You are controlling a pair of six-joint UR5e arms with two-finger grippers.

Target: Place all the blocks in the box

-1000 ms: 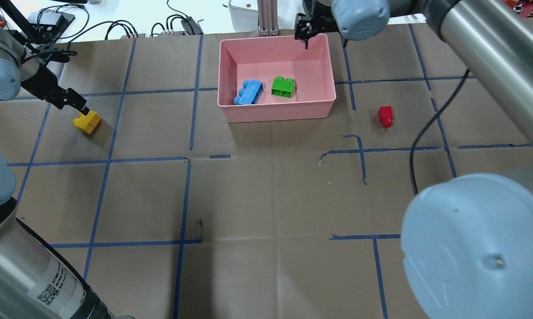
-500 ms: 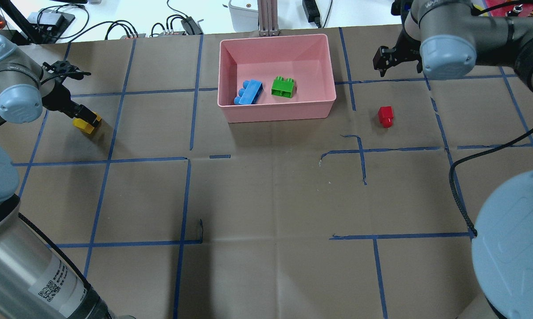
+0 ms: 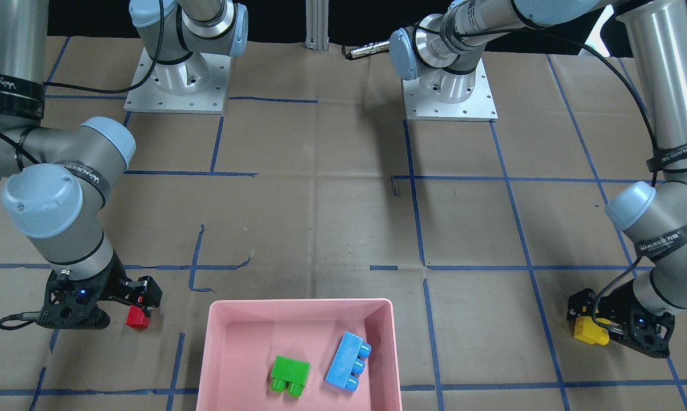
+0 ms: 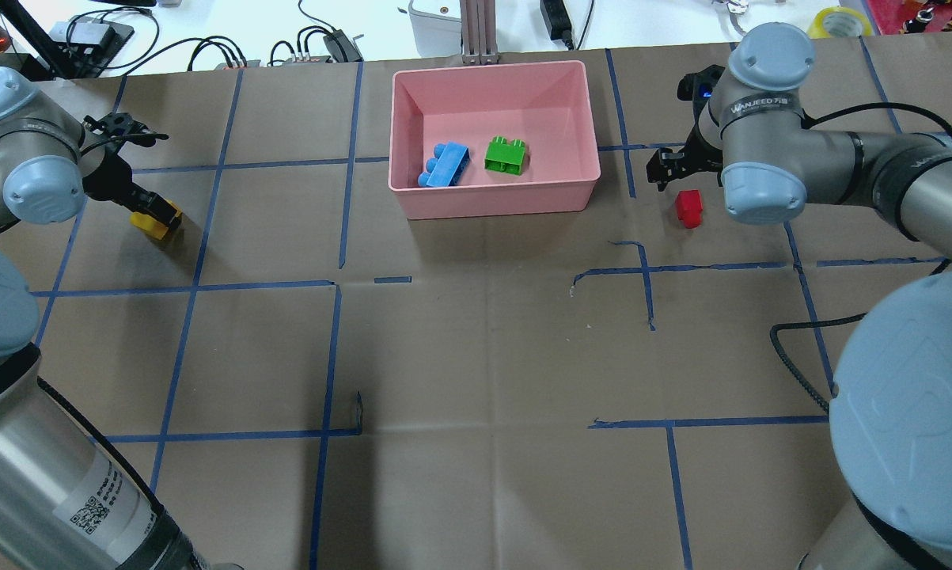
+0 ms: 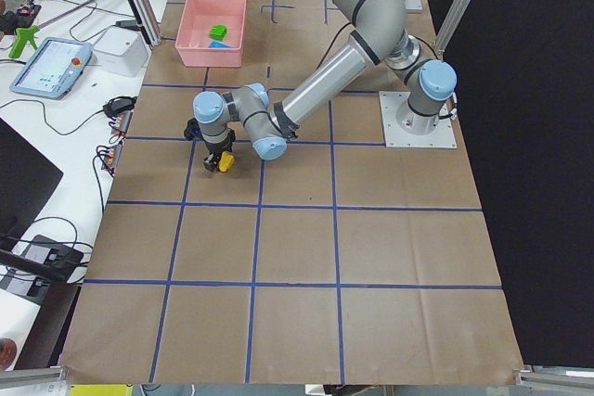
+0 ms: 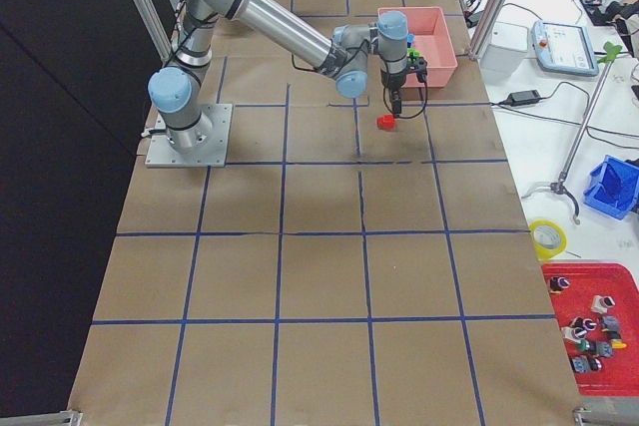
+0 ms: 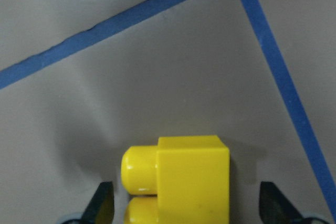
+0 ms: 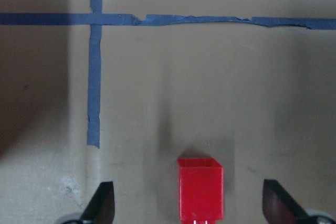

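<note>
The yellow brick [image 4: 157, 225] lies on the table at the left. My left gripper [image 4: 154, 212] is open and low around it; in the left wrist view the fingertips [image 7: 104, 204] stand clear on either side of the yellow brick [image 7: 185, 179]. The red brick [image 4: 688, 207] lies right of the pink box [image 4: 495, 203]. My right gripper [image 3: 148, 297] is open and hovers just over the red brick [image 3: 137, 317], which shows between the fingers in the right wrist view [image 8: 199, 190]. The light-blue brick [image 4: 445, 165] and the green brick [image 4: 506, 154] lie in the box.
Brown paper with blue tape lines covers the table. Cables and power bricks [image 4: 317, 43] lie beyond the far edge. A metal post [image 4: 476, 32] stands just behind the box. The two arm bases [image 3: 449, 85] are bolted to the table.
My right arm swung from the box's far right corner out to the right and down over the red brick. My left gripper settled lower around the yellow brick.
</note>
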